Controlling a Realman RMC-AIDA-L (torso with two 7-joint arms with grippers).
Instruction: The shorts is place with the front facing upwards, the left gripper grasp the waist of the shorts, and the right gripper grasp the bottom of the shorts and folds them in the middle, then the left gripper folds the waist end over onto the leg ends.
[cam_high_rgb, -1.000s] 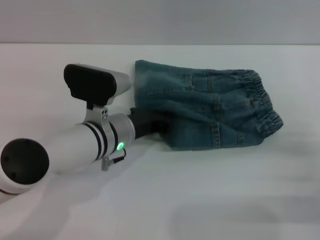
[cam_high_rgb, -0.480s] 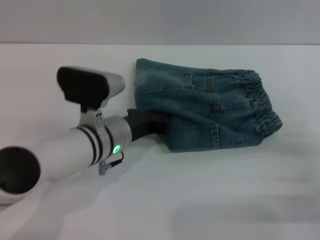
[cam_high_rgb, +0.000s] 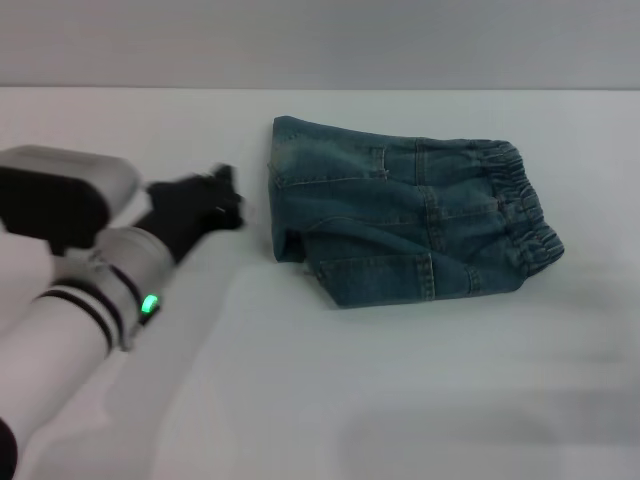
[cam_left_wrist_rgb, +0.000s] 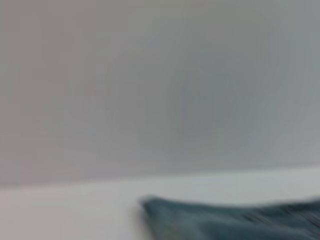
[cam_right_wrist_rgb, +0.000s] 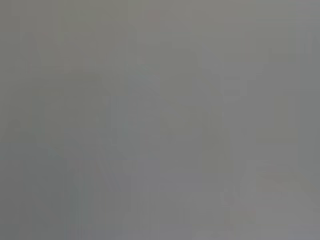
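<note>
1. Your shorts (cam_high_rgb: 410, 225) lie folded on the white bench (cam_high_rgb: 400, 400), right of centre and toward the far side in the head view. They form one compact blue-green denim bundle, flat on the surface.

2. The waist (cam_high_rgb: 525, 215), puckered and gathered, sits at the bundle's right end, running from the far edge down toward the near right corner.

3. The bundle's left end is a straight, nearly vertical edge. A flat stitched hem, one of the leg ends (cam_high_rgb: 400, 280), runs along the near side, with a small fold of fabric tucked just under the near left corner. You cannot tell from here how the layers beneath are stacked.

4. Your left gripper (cam_high_rgb: 215, 200) is over the bench to the left of the shorts, near the straight edge but apart from the denim. It carries nothing. It is smeared by motion, so you cannot tell how far its fingers are spread.

5. The left arm runs from the lower left corner up toward that gripper, white with black bands and a green light (cam_high_rgb: 149, 303) glowing on the wrist.

6. The left wrist view shows a corner of the shorts (cam_left_wrist_rgb: 210, 217) low in the picture, resting on the bench, with a plain grey wall behind.

7. The right wrist view shows only flat grey; the right gripper is not visible in any view.
</note>
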